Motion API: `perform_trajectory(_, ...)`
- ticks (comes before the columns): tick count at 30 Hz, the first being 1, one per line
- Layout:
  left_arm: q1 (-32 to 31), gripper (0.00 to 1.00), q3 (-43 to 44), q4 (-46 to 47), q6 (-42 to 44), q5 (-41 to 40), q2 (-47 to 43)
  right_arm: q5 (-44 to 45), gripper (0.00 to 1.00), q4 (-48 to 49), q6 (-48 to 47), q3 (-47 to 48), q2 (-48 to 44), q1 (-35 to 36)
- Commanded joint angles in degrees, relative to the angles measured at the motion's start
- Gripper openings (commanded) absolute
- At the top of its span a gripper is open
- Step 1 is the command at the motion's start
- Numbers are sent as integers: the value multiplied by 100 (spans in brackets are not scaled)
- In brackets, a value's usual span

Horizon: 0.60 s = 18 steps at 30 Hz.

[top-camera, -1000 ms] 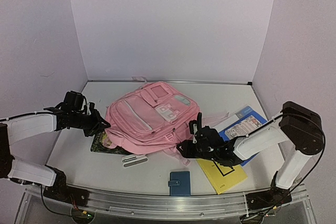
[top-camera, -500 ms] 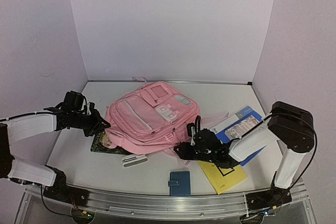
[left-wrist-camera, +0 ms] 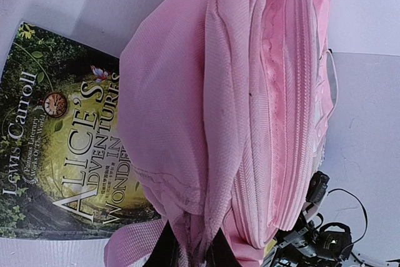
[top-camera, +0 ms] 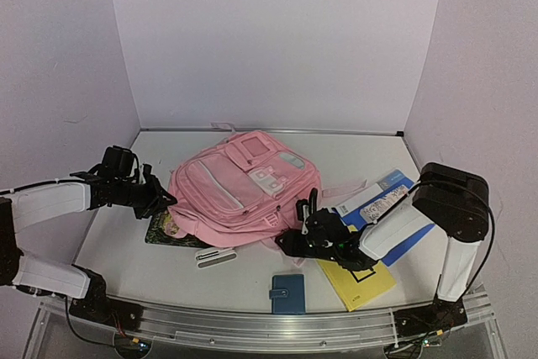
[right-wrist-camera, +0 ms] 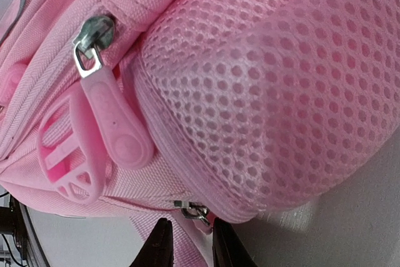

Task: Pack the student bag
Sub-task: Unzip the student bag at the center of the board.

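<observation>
The student bag [top-camera: 239, 187], a pink fabric backpack, lies front-up in the middle of the table. At its left edge my left gripper [top-camera: 164, 199] is shut on a fold of the bag's fabric [left-wrist-camera: 190, 251]. My right gripper [top-camera: 290, 241] is at the bag's near right corner, below a mesh side pocket [right-wrist-camera: 269, 92]. In the right wrist view its jaws [right-wrist-camera: 192, 242] stand narrowly open. A small metal zipper slider [right-wrist-camera: 194, 211] sits just ahead of the tips, over a pink strap. A larger pink rubber zipper pull [right-wrist-camera: 115, 123] hangs further up.
An Alice in Wonderland book [top-camera: 164, 229] lies partly under the bag's left side. A white flat case [top-camera: 216, 256] and a blue wallet [top-camera: 288, 293] lie near the front edge. A yellow booklet [top-camera: 357, 283] and blue books [top-camera: 395, 199] lie under the right arm.
My right arm has slid a little left, bringing its gripper closer to the bag's near right corner. The left arm and the bag have not moved.
</observation>
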Motion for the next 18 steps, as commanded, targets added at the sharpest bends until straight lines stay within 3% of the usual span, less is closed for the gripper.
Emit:
perform_trajectory(1, -32, 0, 432, 313, 41, 270, -102, 89, 23, 107, 146, 173, 280, -58)
perform_trajectory(18, -39, 0, 452, 267, 89, 250, -99, 393, 23, 206, 921, 325, 785, -134)
